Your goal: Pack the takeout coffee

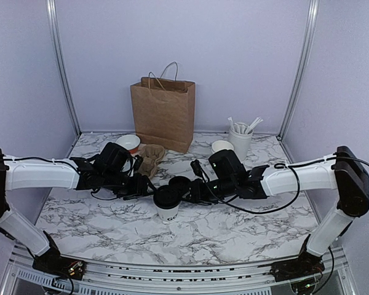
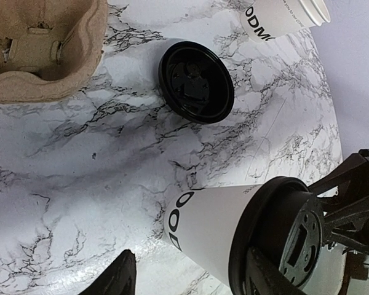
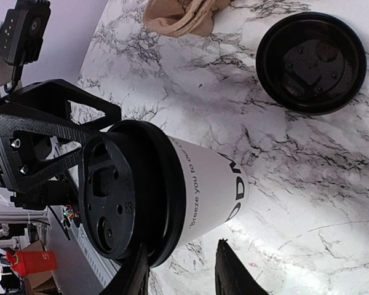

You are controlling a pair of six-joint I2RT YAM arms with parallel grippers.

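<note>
The takeout coffee cup stands upright at the middle of the marble table, white with dark lettering and a black lid on top. My left gripper is at its left side and my right gripper at its right. In the left wrist view the cup lies just beyond the open gripper, one finger over the lid. In the right wrist view my gripper straddles the lid's rim. One finger is at the lid, the other is apart from the cup wall.
A loose black lid lies upside down just behind the cup. The brown pulp carrier and a brown paper bag stand further back. A white cup of stirrers and another white cup are at the back right.
</note>
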